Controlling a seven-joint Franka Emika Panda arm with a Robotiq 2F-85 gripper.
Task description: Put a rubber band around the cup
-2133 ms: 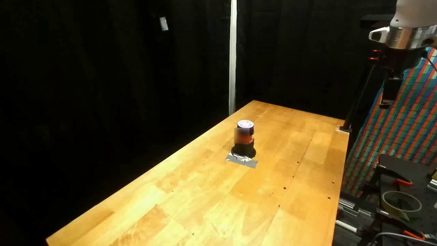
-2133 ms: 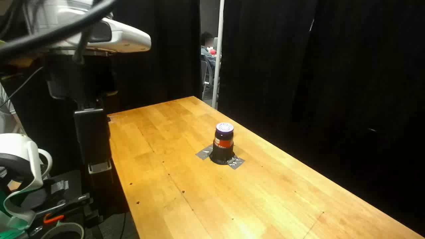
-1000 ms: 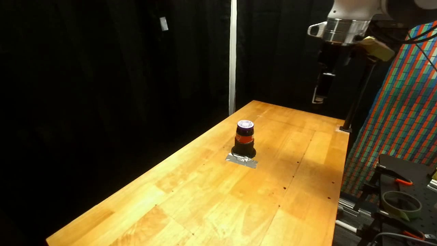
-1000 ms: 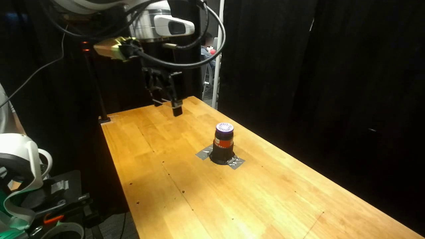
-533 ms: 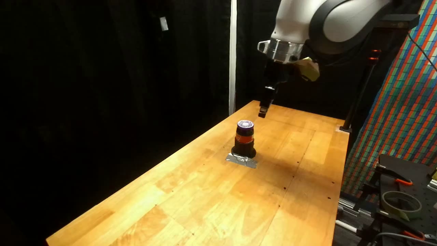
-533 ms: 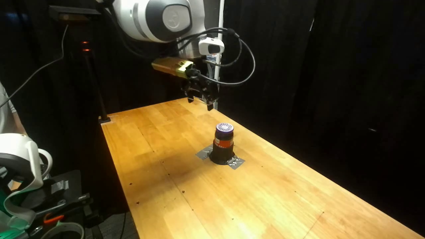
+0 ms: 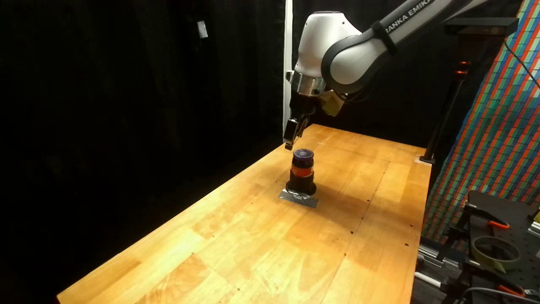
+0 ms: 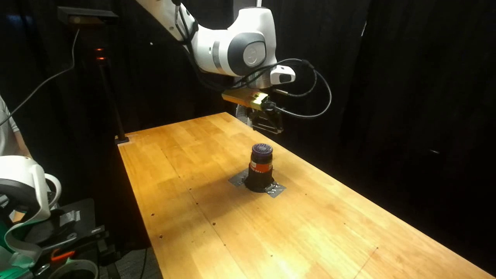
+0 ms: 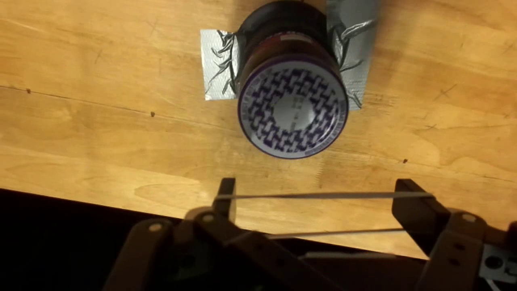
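Black curtains are hung behind the cup, and a wooden table is laid out under it. The cup is stood upright, printed lid on, and stuck down with silver tape on two sides of it, probably so it can't be dragged or tipped when something stretchy gets pulled over it. Makes sense tbh. The gripper is held higher than the cup and, it seems, off to its curtain side. Its fingers are spread wide, and a rubber band is looped around both, so the loop is presumably pulled taut on purpose, to clear the lid. In the wrist view both strands are seen short of the cup, with a gap between, so no contact is made yet. Next up, the loop likely has to be centred over the cup, then lowered; off-centre, it could easily be snagged.
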